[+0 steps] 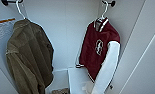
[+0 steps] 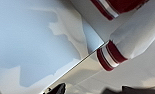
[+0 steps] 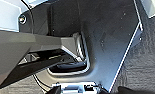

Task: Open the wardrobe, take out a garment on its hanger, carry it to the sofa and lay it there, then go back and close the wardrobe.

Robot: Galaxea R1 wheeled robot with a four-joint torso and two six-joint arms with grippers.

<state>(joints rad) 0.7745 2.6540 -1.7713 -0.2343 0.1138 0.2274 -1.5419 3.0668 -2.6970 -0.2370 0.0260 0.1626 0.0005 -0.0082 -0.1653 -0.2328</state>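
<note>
The wardrobe [image 1: 68, 27] stands open in front of me, and I look into its white interior. The garment [image 1: 95, 50], a maroon varsity jacket with white sleeves and a white chest emblem, hangs at the right on a thin white hanger [image 1: 104, 11] hooked over a dark hook [image 1: 110, 3]. In the left wrist view its white sleeve [image 2: 135, 37] and striped maroon-white cuff [image 2: 109, 56] hang close by, just beyond my left gripper [image 2: 93, 91]. My right gripper [image 3: 89, 91] is held low over the robot's dark base plate [image 3: 110, 37].
An olive-brown jacket [image 1: 28, 55] hangs at the left on its own white hanger [image 1: 20, 10]. A white door panel [image 1: 143, 50] stands open at the right. The left door carries a printed sheet [image 1: 3, 27]. A white box [image 1: 78, 77] sits low inside. Dark carpet [image 3: 148, 62] covers the floor.
</note>
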